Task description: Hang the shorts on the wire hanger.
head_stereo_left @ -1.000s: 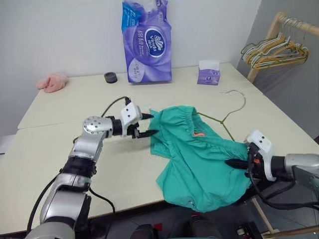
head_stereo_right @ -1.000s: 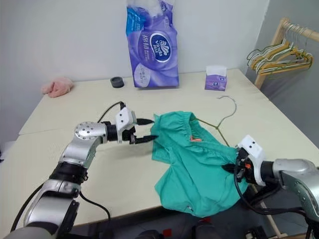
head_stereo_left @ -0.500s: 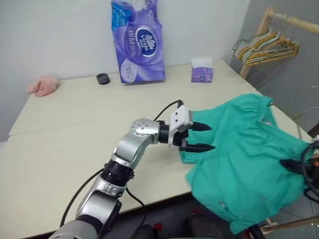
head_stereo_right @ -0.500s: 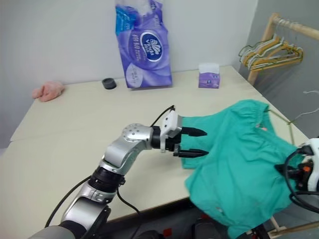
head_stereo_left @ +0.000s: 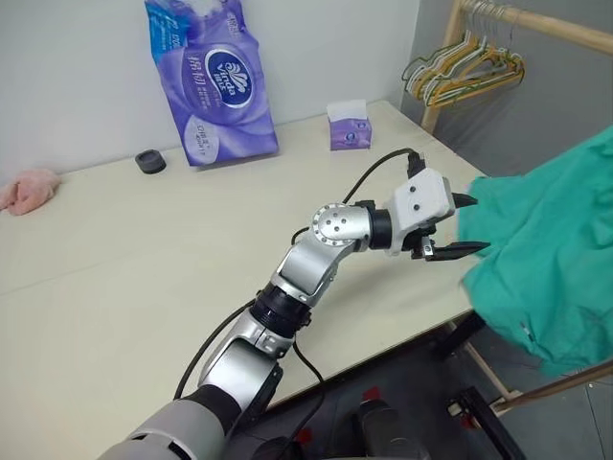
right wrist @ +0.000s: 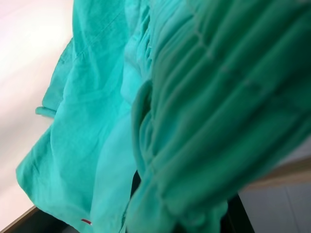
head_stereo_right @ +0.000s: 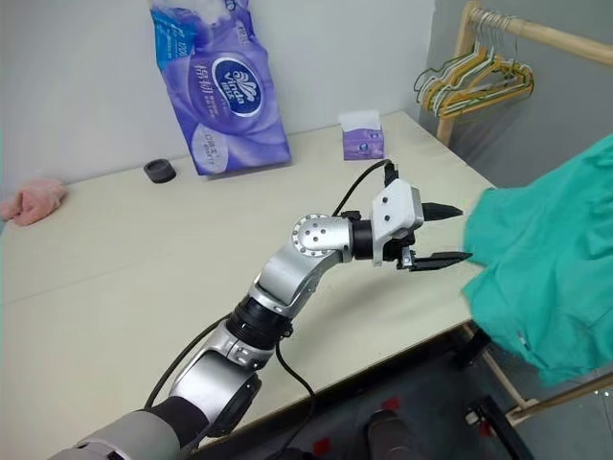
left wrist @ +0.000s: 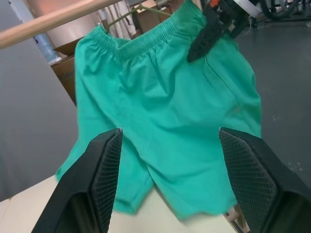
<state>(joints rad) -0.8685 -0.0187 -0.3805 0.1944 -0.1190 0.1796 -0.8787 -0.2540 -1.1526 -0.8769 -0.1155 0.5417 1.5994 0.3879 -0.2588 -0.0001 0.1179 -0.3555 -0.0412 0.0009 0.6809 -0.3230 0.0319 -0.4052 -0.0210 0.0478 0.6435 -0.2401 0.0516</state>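
The teal-green shorts (head_stereo_left: 560,259) hang in the air past the table's right edge, clear of the tabletop. In the left wrist view they hang spread out, waistband up, and my right gripper (left wrist: 210,30) is shut on the waistband's end. My left gripper (head_stereo_left: 477,224) reaches level toward the shorts, open and empty, its fingertips just short of the cloth. A thin olive wire (left wrist: 127,14) peeks above the waistband; I cannot tell whether it is the wire hanger or one on the rack. The right wrist view is full of bunched teal cloth (right wrist: 194,107).
A wooden clothes rack (head_stereo_left: 536,21) with a bunch of yellow and green hangers (head_stereo_left: 465,69) stands behind the shorts. On the table (head_stereo_left: 144,268) are a purple tissue pack (head_stereo_left: 215,81), a small tissue box (head_stereo_left: 348,127), a black roll (head_stereo_left: 150,160) and a pink cloth (head_stereo_left: 27,189).
The view has swung right. The shorts rose off the table and went right, past its edge. My left gripper followed them to the right, still open.
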